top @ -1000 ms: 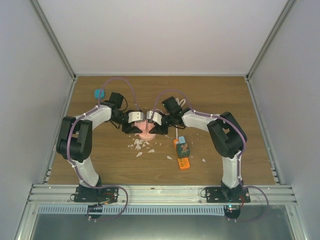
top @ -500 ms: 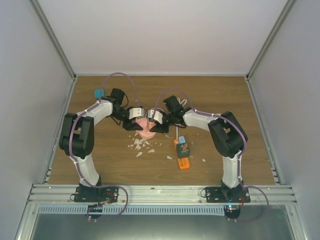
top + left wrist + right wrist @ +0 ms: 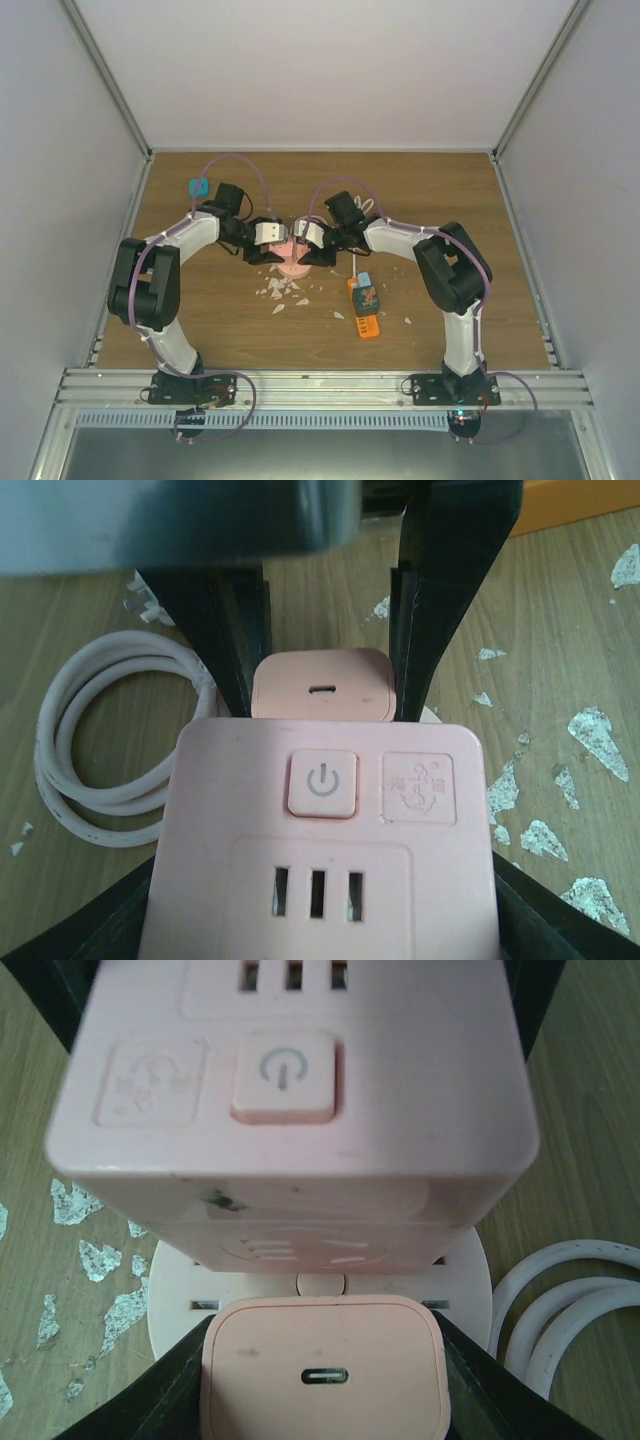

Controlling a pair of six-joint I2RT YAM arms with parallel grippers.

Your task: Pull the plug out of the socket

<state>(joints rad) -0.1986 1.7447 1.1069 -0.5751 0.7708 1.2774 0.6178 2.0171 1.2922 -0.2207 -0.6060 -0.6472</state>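
Note:
A pink cube socket (image 3: 320,830) with a power button and a three-slot outlet sits between my left gripper's (image 3: 320,925) black fingers (image 3: 545,925), which are shut on its sides. Right behind it, my right gripper (image 3: 325,1390) is shut on a small pink plug (image 3: 325,1360) whose USB-C port faces up. The socket (image 3: 300,1090) stands upright beside the plug on a pale round base (image 3: 460,1290). I cannot tell whether the plug's prongs are still seated. In the top view both grippers (image 3: 268,245) (image 3: 312,245) meet at the pink socket (image 3: 291,258) mid-table.
A coiled white cable (image 3: 90,750) lies beside the socket, also in the right wrist view (image 3: 575,1305). An orange power strip (image 3: 365,318) with a teal plug lies to the right. White flakes (image 3: 280,290) litter the wood. A blue object (image 3: 198,186) sits far left.
The left arm's elbow has swung outward to the left and its wrist shifted slightly. Both grippers stay closed around the pink socket and plug in the same spot.

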